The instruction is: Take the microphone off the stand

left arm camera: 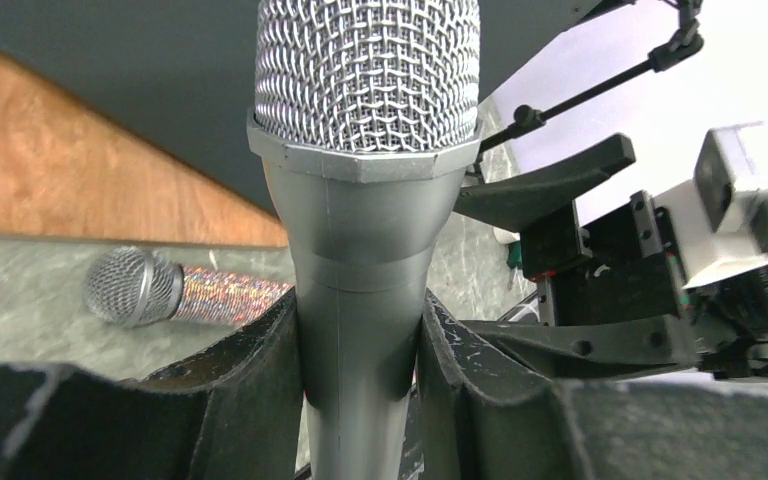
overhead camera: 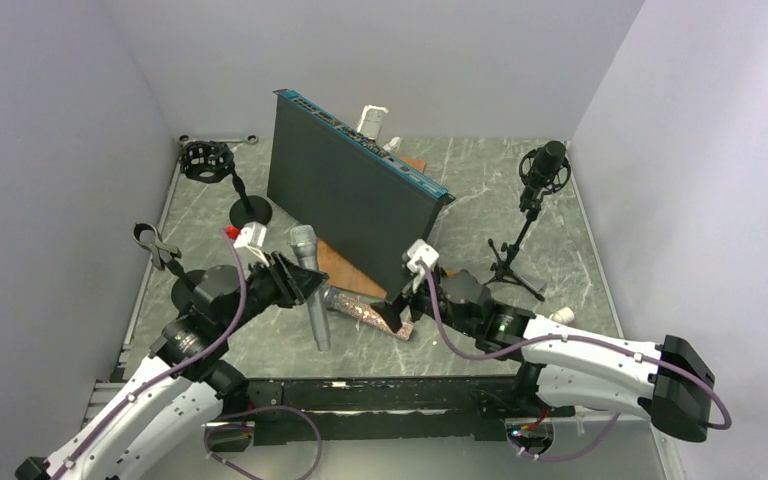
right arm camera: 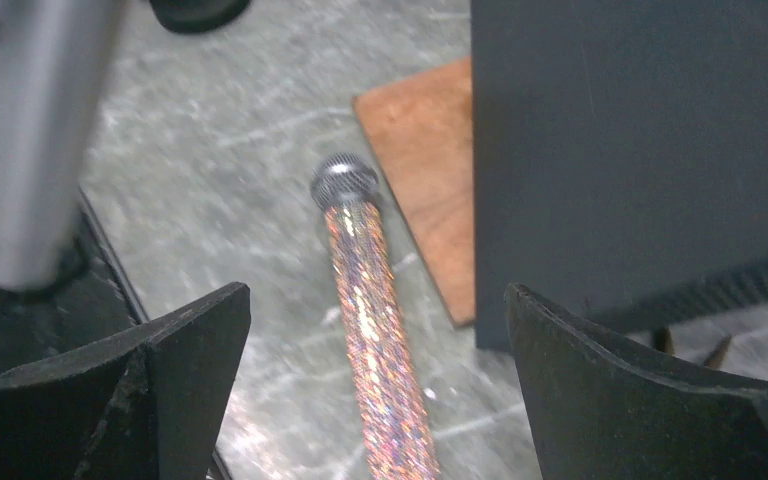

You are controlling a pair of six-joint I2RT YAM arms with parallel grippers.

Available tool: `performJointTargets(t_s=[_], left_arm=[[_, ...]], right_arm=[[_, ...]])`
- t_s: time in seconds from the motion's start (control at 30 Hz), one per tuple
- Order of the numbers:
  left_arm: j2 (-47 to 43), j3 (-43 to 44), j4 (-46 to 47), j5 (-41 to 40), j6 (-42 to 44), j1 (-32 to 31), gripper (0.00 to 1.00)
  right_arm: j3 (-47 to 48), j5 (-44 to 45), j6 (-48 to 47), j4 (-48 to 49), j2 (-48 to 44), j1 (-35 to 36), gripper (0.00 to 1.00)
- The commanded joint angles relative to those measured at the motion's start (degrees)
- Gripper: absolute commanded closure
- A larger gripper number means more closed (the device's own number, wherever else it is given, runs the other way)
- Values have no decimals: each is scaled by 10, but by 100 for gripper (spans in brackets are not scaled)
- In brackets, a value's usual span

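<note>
My left gripper (overhead camera: 298, 284) is shut on a silver microphone (overhead camera: 309, 285) and holds it upright above the table. In the left wrist view the fingers (left arm camera: 250, 390) clamp its grey body (left arm camera: 365, 250) below the mesh head. An empty black clip stand (overhead camera: 158, 248) stands to its left. My right gripper (overhead camera: 397, 318) is open over a glitter microphone (overhead camera: 360, 309) that lies on the table. In the right wrist view this microphone (right arm camera: 375, 310) lies between the spread jaws of the gripper (right arm camera: 378, 400). A black studio microphone (overhead camera: 544, 168) sits on a tripod stand (overhead camera: 515, 262) at the right.
A large black rack unit (overhead camera: 355, 190) leans across the middle on a wooden board (overhead camera: 345, 268). An empty shock-mount stand (overhead camera: 210, 162) stands at the back left. White walls close in on both sides.
</note>
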Motion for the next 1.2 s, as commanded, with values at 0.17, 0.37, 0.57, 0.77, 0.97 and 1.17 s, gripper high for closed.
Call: performJointTargets(t_s=[0.17, 0.37, 0.57, 0.77, 0.97, 1.17], left_arm=[[-36, -135, 373, 8, -25, -52, 100], [-79, -202, 496, 14, -36, -59, 100], [-99, -215, 491, 20, -40, -60, 100], [-121, -225, 472, 3, -76, -60, 100], [-142, -196, 375, -5, -80, -60, 100], [-154, -168, 321, -16, -97, -60, 100]], right_arm=[[173, -226, 224, -41, 108, 2, 0], [174, -319, 381, 69, 173, 7, 0], [181, -329, 414, 103, 217, 17, 7], [183, -278, 379, 81, 216, 18, 22], [179, -242, 344, 84, 198, 18, 34], [199, -289, 325, 143, 218, 29, 51]])
